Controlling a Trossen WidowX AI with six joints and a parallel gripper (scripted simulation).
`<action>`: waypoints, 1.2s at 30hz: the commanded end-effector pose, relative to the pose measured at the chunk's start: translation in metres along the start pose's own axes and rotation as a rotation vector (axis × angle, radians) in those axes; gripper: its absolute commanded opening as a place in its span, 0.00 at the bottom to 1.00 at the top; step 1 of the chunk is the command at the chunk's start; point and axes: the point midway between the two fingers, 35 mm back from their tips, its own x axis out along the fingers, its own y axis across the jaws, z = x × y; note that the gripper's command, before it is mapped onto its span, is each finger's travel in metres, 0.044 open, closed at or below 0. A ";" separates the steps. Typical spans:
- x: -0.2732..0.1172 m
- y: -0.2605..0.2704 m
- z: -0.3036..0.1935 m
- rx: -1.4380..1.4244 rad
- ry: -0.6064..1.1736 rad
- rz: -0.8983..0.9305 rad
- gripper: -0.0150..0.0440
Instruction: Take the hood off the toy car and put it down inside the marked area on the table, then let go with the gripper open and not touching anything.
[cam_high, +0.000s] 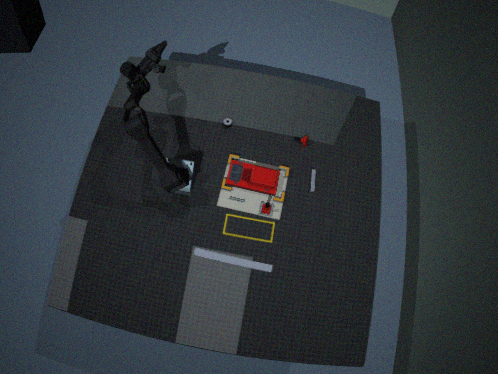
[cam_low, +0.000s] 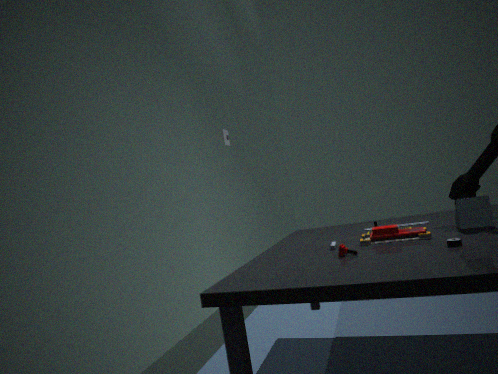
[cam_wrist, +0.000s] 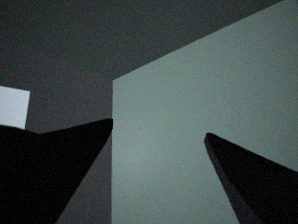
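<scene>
The toy car (cam_high: 249, 178) (cam_low: 400, 233) is red with a dark windscreen at one end and sits between yellow-orange corner pieces on a pale board (cam_high: 252, 204). A raised red block (cam_high: 265, 176) (cam_low: 384, 231) on the car may be the hood; it sits flat on the body. The marked area (cam_high: 248, 238) is a yellow outline beside the board, with nothing in it; the exterior view does not show it. My gripper (cam_high: 164, 56) (cam_wrist: 159, 130) is open and holds nothing. It hangs high at the back left, far from the car, and is out of the exterior view.
A small red piece with a black stem (cam_high: 266, 207) stands on the board. A red-and-black piece (cam_high: 304, 140) (cam_low: 343, 250), a white ring (cam_high: 227, 121) (cam_low: 454, 242), a short pale bar (cam_high: 313, 180) (cam_low: 333, 245) and a long pale bar (cam_high: 232, 259) lie around it.
</scene>
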 end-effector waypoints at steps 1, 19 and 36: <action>0.001 0.000 0.001 -0.005 -0.002 -0.002 1.00; 0.140 0.061 0.231 -0.708 -0.424 -0.525 1.00; 0.077 0.119 0.500 -0.903 -0.503 -1.381 1.00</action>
